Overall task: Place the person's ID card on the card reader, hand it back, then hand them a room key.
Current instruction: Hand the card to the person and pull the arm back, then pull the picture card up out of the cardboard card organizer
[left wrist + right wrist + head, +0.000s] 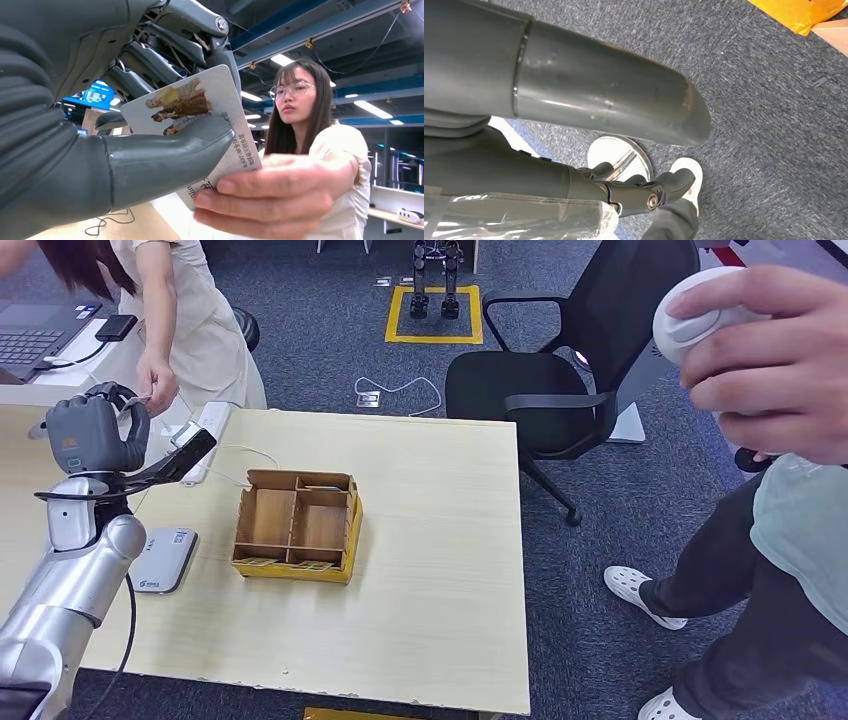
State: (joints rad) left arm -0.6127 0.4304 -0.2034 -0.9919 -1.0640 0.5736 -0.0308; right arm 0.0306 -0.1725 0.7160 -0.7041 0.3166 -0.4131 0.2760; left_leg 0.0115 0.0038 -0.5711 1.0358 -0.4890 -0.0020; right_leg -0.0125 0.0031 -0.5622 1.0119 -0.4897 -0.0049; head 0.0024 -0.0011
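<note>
My left hand (95, 430) is raised over the table's far left corner. In the left wrist view its thumb (165, 155) and fingers (150, 65) pinch the ID card (210, 105), a white card with a printed picture. A person's hand (265, 200) grips the card's other end; from the head view that hand (157, 380) meets mine. The grey card reader (165, 558) lies flat on the table (440, 570) below my forearm. My right hand (589, 95) hangs over the carpet with nothing in it, fingers apart.
A cardboard divider box (297, 525) with a few cards along its front sits mid-table. A white power strip (205, 430) and cable lie to the right of my left hand. A black chair (560, 370) stands at the right; a second person's hand holds a white controller (700, 320).
</note>
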